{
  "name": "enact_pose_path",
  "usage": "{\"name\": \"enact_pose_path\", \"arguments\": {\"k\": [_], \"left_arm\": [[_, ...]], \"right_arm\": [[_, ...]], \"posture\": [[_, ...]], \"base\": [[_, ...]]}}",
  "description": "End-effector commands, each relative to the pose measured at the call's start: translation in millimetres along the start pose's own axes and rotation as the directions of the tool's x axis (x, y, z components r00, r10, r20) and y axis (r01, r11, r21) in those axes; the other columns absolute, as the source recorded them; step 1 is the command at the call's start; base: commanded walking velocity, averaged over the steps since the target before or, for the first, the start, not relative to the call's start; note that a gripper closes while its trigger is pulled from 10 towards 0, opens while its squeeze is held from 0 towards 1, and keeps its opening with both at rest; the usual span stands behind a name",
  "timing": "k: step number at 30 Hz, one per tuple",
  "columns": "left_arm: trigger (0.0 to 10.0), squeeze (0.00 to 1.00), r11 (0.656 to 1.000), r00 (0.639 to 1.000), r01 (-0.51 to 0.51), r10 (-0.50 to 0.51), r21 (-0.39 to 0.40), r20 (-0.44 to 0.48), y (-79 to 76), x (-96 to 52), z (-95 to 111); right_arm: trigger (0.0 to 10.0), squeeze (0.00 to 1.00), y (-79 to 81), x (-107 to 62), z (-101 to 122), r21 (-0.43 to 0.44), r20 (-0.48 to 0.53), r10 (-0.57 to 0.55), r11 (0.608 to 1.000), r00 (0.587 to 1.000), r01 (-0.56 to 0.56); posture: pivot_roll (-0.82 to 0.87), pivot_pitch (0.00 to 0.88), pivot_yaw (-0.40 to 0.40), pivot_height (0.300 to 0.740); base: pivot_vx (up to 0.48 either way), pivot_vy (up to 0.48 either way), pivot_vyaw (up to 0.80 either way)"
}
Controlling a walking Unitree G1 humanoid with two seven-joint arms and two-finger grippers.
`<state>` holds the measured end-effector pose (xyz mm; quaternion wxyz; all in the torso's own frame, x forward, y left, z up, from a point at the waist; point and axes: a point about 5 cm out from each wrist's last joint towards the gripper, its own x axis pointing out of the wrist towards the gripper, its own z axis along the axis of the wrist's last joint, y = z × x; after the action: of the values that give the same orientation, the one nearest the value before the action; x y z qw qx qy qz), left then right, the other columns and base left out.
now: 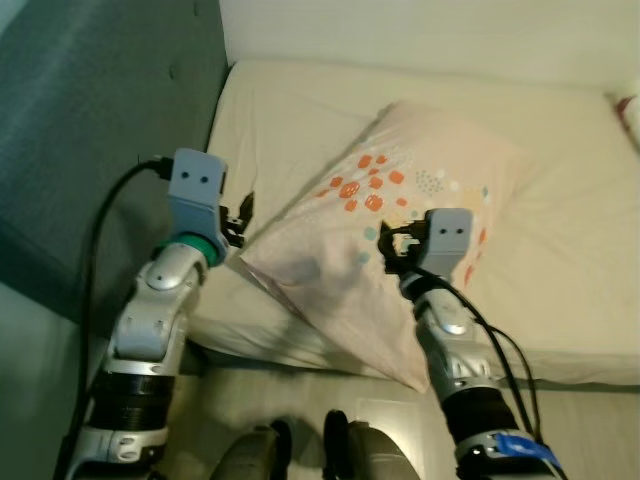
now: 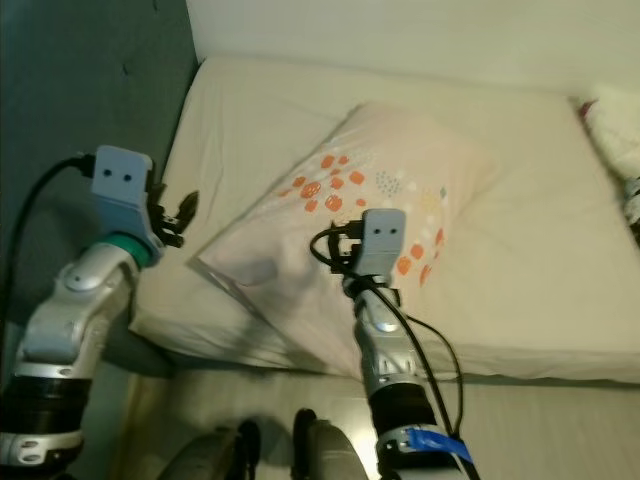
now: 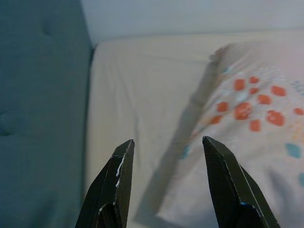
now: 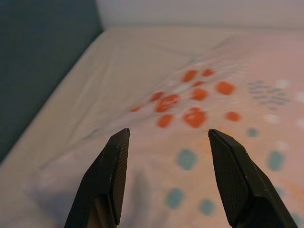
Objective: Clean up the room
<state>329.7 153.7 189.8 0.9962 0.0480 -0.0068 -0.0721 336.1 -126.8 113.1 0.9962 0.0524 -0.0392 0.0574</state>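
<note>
A pale pink pillow (image 1: 400, 200) with orange and teal spots lies slantwise on the cream mattress (image 1: 290, 110), one corner hanging past the front edge. My left gripper (image 1: 241, 214) hovers open at the pillow's left corner, well above the mattress. In the left wrist view the pillow (image 3: 256, 109) lies beyond the open left gripper (image 3: 168, 141), slightly off to one side. My right gripper (image 1: 389, 241) is open and held high above the middle of the pillow. The right wrist view looks between the spread fingers (image 4: 116, 161) at the spotted fabric (image 4: 194, 114).
A teal padded panel (image 1: 100, 110) runs along the bed's left side, and a white wall (image 1: 420, 30) stands behind. Something white and red (image 2: 615, 125) rests at the mattress's far right edge. My feet (image 1: 320, 450) stand on the pale floor by the bed's front.
</note>
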Motion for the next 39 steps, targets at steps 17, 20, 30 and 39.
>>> {"name": "enact_pose_path", "arguments": {"k": [17, 20, 30, 39], "left_arm": [[10.0, 0.00, 1.000, 1.000, 0.011, -0.011, 0.006, -0.012, -3.5, 0.3, -4.6], [10.0, 0.00, 1.000, 1.000, 0.010, -0.010, 0.008, -0.011, -3.5, 0.2, -4.5], [10.0, 0.00, 1.000, 1.000, 0.012, -0.011, 0.016, -0.008, -3.5, 0.5, -4.4], [10.0, 0.00, 1.000, 1.000, 0.011, -0.011, 0.022, -0.007, -3.3, 0.7, -4.4]], "right_arm": [[10.0, 0.00, -5.1, -3.9, -6.3, 0.003, -0.025, -0.016, 1.000, 1.000, 0.016], [10.0, 0.00, -5.0, -3.8, -6.4, 0.004, -0.024, -0.016, 1.000, 1.000, 0.016], [10.0, 0.00, -5.0, -3.8, -6.6, 0.005, -0.025, -0.017, 1.000, 1.000, 0.017], [10.0, 0.00, -5.2, -3.7, -6.7, 0.006, -0.025, -0.019, 1.000, 1.000, 0.019]], "posture": [[0.00, 0.154, 0.010, 0.740], [0.00, 0.154, 0.011, 0.740], [0.00, 0.153, 0.011, 0.740], [0.00, 0.154, 0.012, 0.740]], "base": [[0.000, 0.000, 0.00], [0.000, 0.000, 0.00], [0.000, 0.000, 0.00], [0.000, 0.000, 0.00]]}}
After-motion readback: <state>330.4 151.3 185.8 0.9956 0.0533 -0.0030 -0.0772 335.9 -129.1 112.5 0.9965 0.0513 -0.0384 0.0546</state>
